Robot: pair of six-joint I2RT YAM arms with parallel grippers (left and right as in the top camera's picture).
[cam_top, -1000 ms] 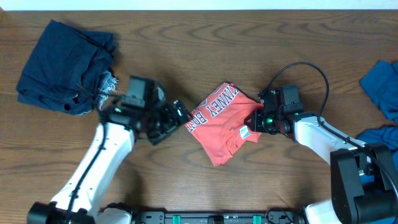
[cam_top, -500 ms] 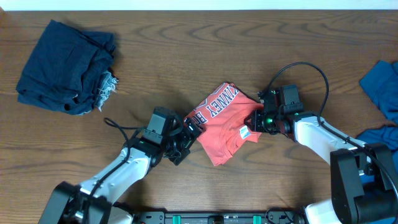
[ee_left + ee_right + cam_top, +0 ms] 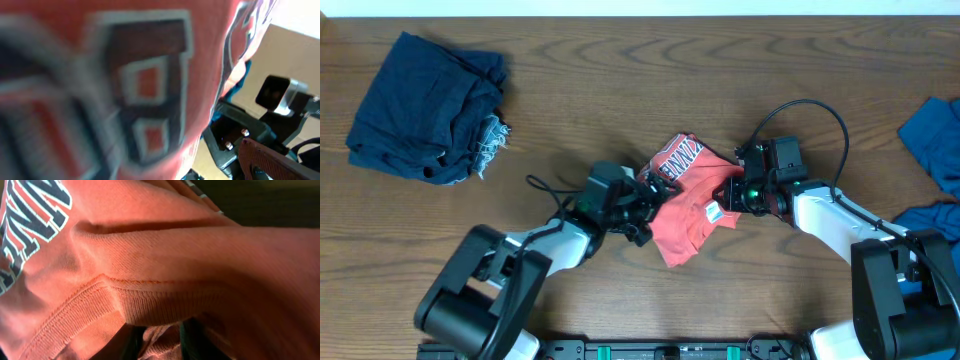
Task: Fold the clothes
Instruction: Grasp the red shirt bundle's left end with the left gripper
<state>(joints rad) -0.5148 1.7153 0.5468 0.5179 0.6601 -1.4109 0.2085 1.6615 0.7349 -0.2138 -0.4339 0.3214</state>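
The clothes here are chiefly a coral-red T-shirt with white-edged lettering, lying crumpled at the table's middle. My right gripper is part open at its right side. In the right wrist view a fold of the red cloth runs down between the two dark fingers. My left gripper sits against the shirt's left edge with its jaws spread wide, partly over the lettering. In the left wrist view the blurred printed cloth fills most of the picture and hides the fingers.
A folded dark navy garment lies at the back left. Blue cloth shows at the right edge, with more blue cloth below it. The right arm's black cable loops above its wrist.
My left arm has swung in from the left and lowered, bringing its open gripper up to the shirt's left edge. The right arm and its hold have not moved.
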